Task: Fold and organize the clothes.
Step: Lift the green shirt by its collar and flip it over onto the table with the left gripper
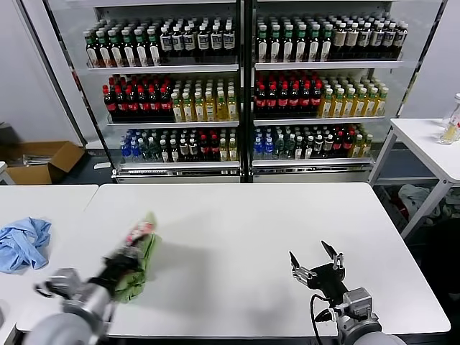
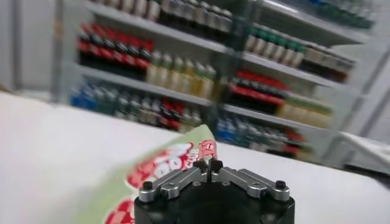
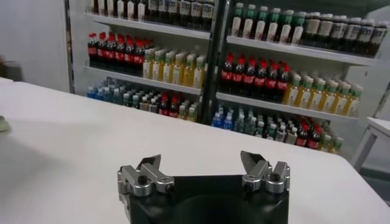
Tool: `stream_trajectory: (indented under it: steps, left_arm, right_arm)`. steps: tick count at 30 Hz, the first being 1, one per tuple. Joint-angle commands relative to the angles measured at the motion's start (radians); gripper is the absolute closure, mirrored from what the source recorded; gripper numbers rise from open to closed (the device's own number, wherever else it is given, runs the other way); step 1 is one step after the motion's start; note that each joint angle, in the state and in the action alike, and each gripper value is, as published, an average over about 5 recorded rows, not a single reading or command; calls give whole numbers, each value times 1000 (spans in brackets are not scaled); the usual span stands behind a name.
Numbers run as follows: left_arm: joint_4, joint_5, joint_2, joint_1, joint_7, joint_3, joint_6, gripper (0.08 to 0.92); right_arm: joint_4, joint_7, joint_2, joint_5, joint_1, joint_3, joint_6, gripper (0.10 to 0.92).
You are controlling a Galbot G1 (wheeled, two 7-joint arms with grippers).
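Note:
The clothes, a light green polo shirt (image 1: 141,251) with a red-and-white print, hang bunched in a long narrow bundle above the left end of the white table (image 1: 251,230). My left gripper (image 1: 121,261) is at the bundle's near side, shut, with a fold of the printed fabric (image 2: 164,173) pinched at its tips (image 2: 208,165). My right gripper (image 1: 314,260) hovers over the table's front right area. In the right wrist view it (image 3: 201,165) stands wide open with nothing between its fingers.
A crumpled light blue cloth (image 1: 23,243) lies on the adjoining table at the far left. Shelves of bottles (image 1: 244,93) fill the back. Another white table (image 1: 431,144) stands at the right and a cardboard box (image 1: 43,159) on the floor at the left.

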Motion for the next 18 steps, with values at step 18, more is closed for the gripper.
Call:
stream_trajectory:
  steps: [18]
  left_arm:
    - [215, 364, -379, -189, -15, 470, -81, 915]
  right_arm:
    - [5, -1, -11, -1, -1, 40, -1, 203]
